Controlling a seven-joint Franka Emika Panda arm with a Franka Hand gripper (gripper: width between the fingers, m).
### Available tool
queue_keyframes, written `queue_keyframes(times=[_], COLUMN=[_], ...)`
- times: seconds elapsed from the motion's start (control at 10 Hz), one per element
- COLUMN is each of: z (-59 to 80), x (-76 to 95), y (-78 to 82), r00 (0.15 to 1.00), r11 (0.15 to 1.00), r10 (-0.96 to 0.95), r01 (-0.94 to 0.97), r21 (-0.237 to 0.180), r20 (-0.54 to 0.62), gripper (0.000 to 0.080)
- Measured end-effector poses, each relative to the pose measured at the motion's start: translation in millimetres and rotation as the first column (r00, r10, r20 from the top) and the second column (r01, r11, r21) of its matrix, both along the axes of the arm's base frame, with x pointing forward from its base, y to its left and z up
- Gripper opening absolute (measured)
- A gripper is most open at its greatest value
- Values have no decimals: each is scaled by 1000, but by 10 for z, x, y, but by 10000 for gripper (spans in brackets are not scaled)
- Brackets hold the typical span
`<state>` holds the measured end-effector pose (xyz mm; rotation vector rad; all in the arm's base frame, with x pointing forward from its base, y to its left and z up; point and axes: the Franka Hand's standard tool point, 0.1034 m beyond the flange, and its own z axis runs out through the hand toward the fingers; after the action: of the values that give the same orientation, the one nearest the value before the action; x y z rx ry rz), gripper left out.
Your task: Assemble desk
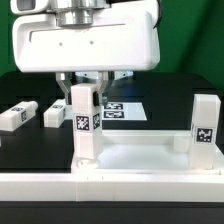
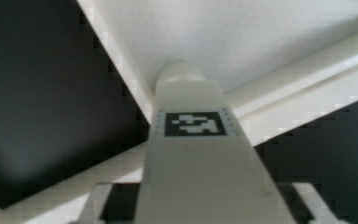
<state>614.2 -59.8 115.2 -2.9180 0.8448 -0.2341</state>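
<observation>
Since the leg stands upright at the corner of the desk top on the exterior view's left, I judge the step in hand to be seating it in that corner socket. To do it well, keep the leg plumb over the socket, turn it to screw it in, and release only once it sits firm; a tilt would likely jam it. In this view the gripper hangs straight down from its wide white housing, its fingers clamped on the leg's upper part, 1 on each side. A second leg stands at the corner on the exterior view's right. A loose leg and a farther loose leg lie on the black table, apart from the desk top.

In the wrist view the camera looks down along the held leg, its tag facing the lens, with the desk top beyond it. The fingertips are hard to make out here.
</observation>
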Motion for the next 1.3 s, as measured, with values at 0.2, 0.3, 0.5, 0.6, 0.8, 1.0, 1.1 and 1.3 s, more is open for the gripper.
queue_keyframes(times=[0.2, 0.3, 0.5, 0.6, 0.8, 1.0, 1.1, 1.3], z=[-3, -7, -9, -11, -14, -16, -19, -19], x=[-3, -3, -3, -2, 0, 0, -1, 1], y=[2, 6, 17, 22, 27, 26, 26, 30], r00=[976, 961, 917, 896, 850, 869, 890, 930], r11=[975, 960, 914, 892, 845, 865, 887, 928], r10=[-218, -275, -397, -442, -524, -492, -453, -366], r01=[218, 275, 399, 444, 527, 494, 455, 368], r21=[43, 52, 73, 80, 92, 87, 81, 67], r20=[-16, -22, -37, -43, -55, -50, -44, -32], gripper=[290, 290, 290, 290, 290, 290, 463, 605])
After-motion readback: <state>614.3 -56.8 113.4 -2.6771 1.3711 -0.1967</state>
